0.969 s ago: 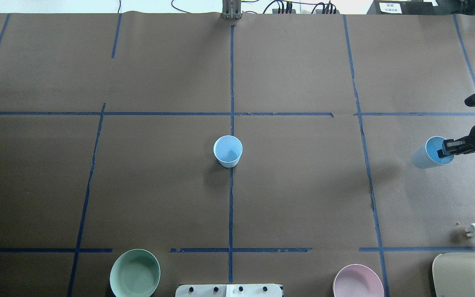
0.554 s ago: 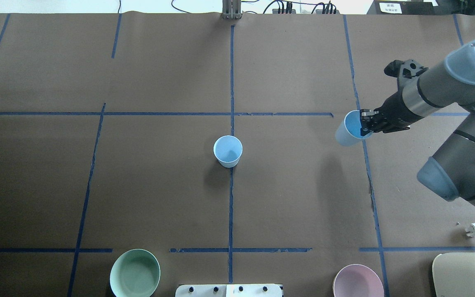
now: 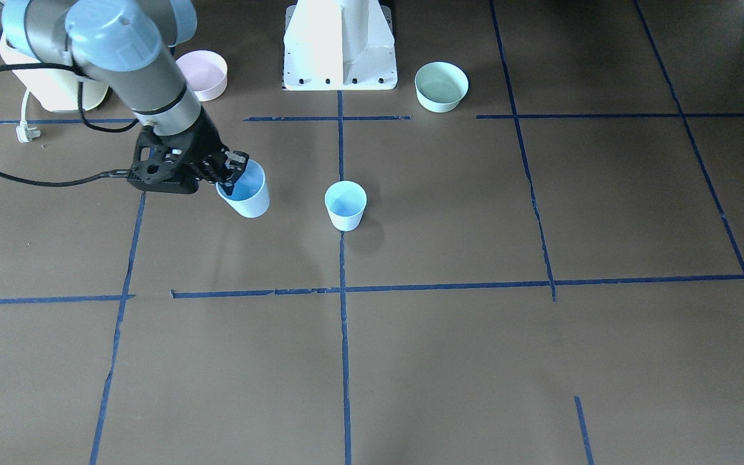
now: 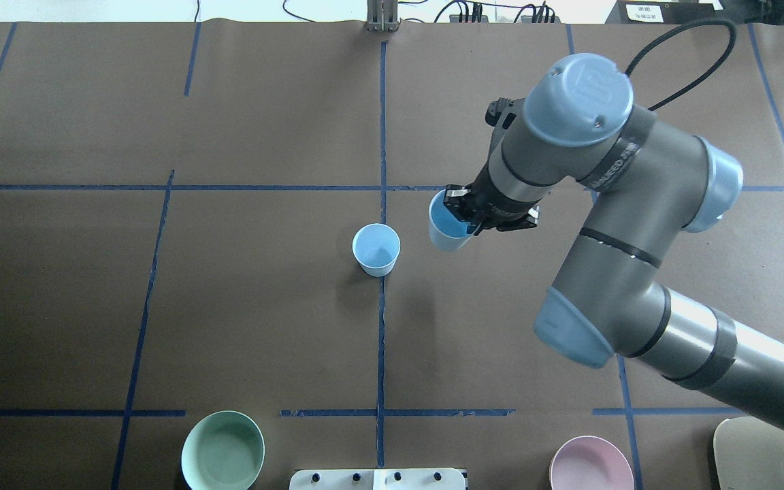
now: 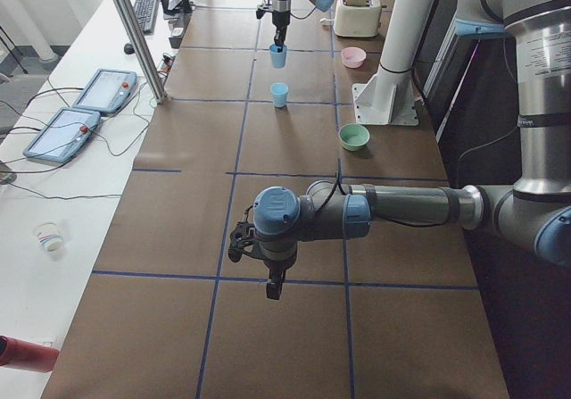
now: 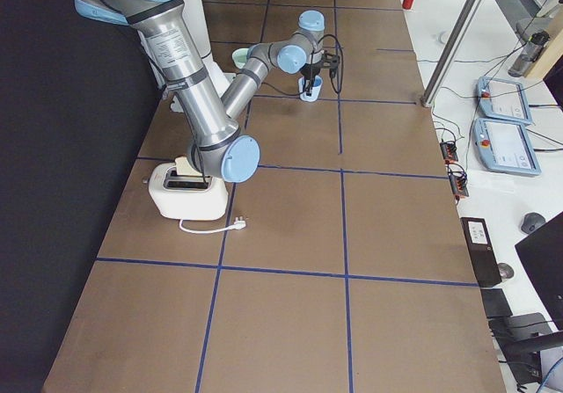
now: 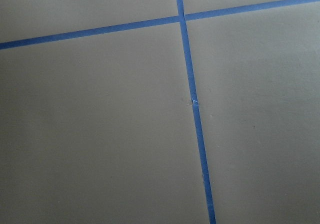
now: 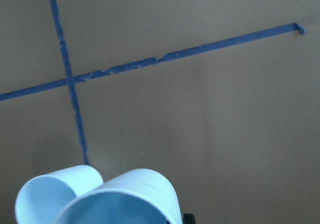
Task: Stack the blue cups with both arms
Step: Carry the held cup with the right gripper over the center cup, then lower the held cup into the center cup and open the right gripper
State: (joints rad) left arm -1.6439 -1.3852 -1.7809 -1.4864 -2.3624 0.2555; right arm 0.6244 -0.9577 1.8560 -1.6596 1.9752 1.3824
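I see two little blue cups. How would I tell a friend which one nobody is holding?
Start at the white pedestal at the table's edge and follow the blue tape line straight out from it. The free cup stands upright on that line, alone. Its twin hangs beside it, pinched by the rim in the right gripper.

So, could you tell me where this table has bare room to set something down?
The brown paper on the robot's left of the standing pale-blue plastic cup, down to the mint-green bowl, lies bare. It is crowded on that cup's right, where the right gripper holds the second pale-blue cup beside it.
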